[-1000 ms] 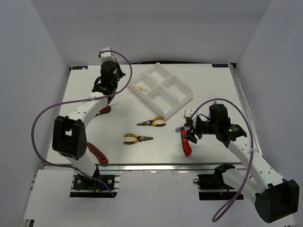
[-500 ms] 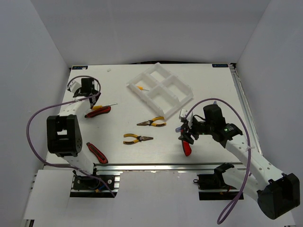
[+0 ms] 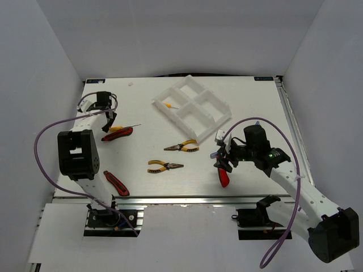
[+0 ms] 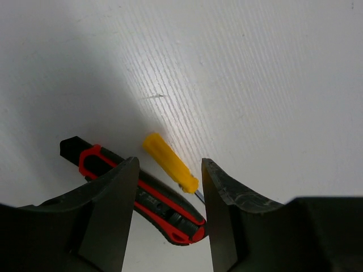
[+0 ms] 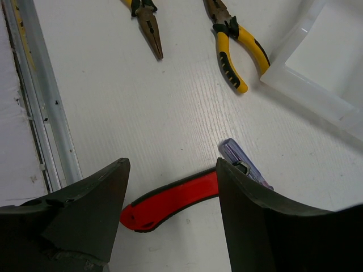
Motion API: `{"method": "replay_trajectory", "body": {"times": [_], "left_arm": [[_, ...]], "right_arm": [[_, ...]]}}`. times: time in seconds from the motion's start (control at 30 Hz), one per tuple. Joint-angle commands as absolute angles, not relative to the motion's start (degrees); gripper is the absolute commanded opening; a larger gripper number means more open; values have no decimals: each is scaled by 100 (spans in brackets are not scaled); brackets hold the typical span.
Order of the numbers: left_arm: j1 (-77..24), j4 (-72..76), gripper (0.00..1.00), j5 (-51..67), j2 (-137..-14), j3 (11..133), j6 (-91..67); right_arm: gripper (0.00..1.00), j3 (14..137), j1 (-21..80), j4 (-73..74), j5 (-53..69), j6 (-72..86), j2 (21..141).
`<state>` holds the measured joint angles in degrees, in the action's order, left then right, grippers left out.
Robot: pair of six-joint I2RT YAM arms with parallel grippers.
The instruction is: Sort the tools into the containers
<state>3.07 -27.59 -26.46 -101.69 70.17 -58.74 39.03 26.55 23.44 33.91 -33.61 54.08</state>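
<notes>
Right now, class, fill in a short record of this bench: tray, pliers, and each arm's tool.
tray: white, four compartments, one small yellow-handled item inside
pliers: two yellow-handled pairs, on the table, outside the tray
left tool: open, over a yellow handle beside a red-and-black knife
right tool: open, over a red handle

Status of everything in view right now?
Left tool: open, above yellow screwdriver.
Right tool: open, above red handle.
Yellow screwdriver: on table, ungrasped.
Blue screwdriver: beside red handle.
Tray: holds one tiny yellow driver.
Pliers: both shut, outside tray.
Knives: both outside tray.
</notes>
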Motion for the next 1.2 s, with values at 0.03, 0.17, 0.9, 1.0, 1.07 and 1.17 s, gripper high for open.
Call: {"method": "replay_trajectory", "body": {"times": [0.03, 0.17, 0.9, 1.0, 1.07, 1.17], "left_arm": [[352, -2883, 59, -2769, -10441, 7312, -6055], [352, -2962, 58, -2733, -10617, 7427, -6196], [352, -3006, 58, -2294, -11206, 7840, -6477], [343, -2997, 56, -2189, -11276, 7831, -6486], [343, -2953, 55, -2110, -11355, 7840, -6504], [317, -2892, 51, -1961, -11469, 7857, -6548]], "right_arm": [[69, 4148, 2689, 2224, 3401, -3419, 5361], [70, 4148, 2690, 2241, 3384, -3463, 5353], [70, 4148, 2725, 2241, 3392, -3498, 5309], [70, 4148, 2725, 2241, 3393, -3498, 5309], [71, 4140, 2725, 2241, 3393, -3498, 5300], [71, 4140, 2725, 2241, 3393, -3498, 5291]]}}
